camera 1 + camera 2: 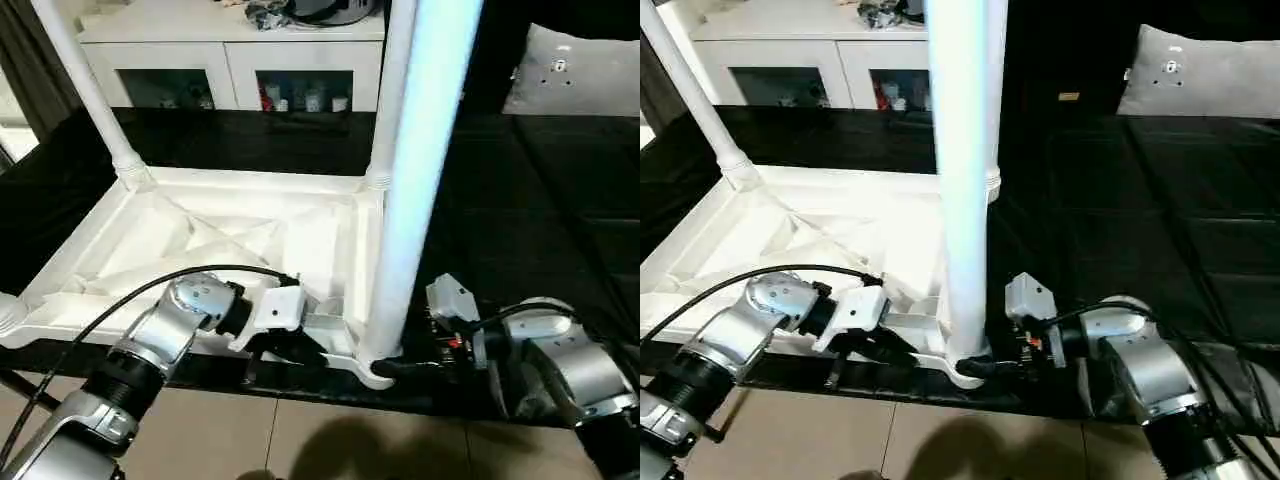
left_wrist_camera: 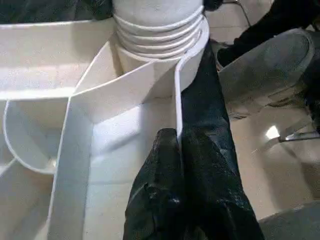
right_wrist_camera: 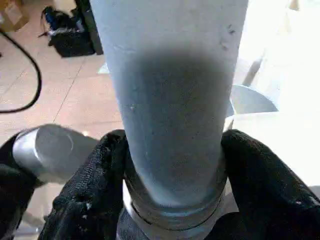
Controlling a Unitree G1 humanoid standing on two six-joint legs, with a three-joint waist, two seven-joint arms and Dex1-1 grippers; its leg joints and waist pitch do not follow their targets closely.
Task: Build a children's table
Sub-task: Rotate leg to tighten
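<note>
Gripping near-corner leg point(image 3: 170, 115) base betw. spread fingers: right end effector point(image 3: 172, 187); left end effector point(image 2: 181, 165) pinching tabletop rim point(image 2: 176, 105).

One tabletop point(image 1: 200, 235), three fitted legs point(image 1: 425, 150).

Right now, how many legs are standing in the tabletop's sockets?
3: near leg between the right gripper fingers, far right leg, far left leg. The fourth corner lies at the frame edge.
</note>
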